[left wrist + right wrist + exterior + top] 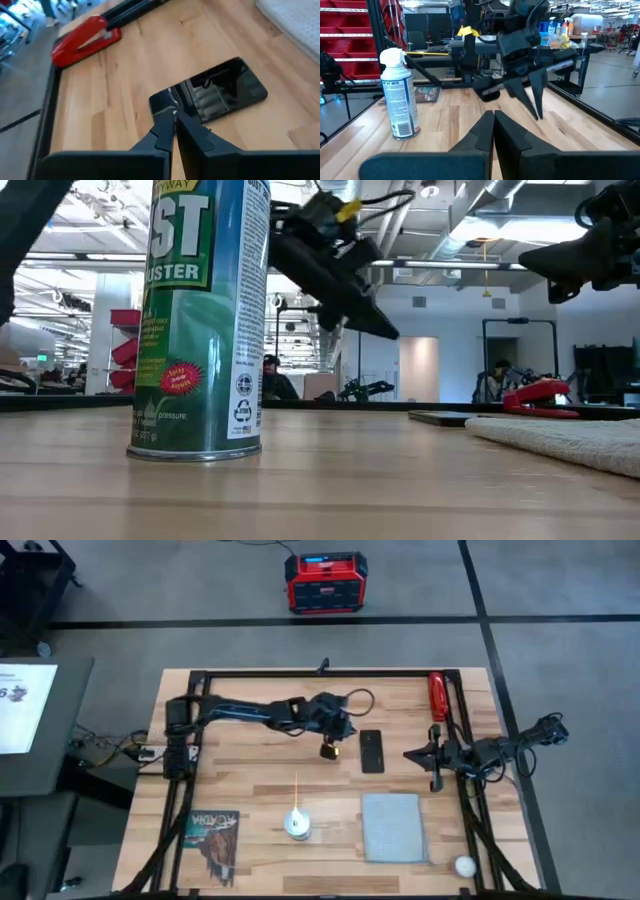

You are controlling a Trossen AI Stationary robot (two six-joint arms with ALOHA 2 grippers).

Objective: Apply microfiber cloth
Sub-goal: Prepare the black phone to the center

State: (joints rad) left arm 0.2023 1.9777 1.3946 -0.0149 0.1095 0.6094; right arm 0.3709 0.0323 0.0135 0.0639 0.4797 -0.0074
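The microfiber cloth (393, 827) lies flat on the near right part of the wooden table (260, 790), with nothing touching it. Beyond it lies a black phone (372, 751), and a small white ball (464, 865) sits just off the cloth's near right corner. The left gripper (329, 751) hangs above the table just left of the phone, its fingers (167, 127) pressed together and empty. The right gripper (434, 775) waits over the right edge of the table, fingers together as well, holding nothing. A red stapler (437, 696) lies at the far right. A spray can (297, 823) stands left of the cloth, and a dark booklet (213, 845) lies at the near left.
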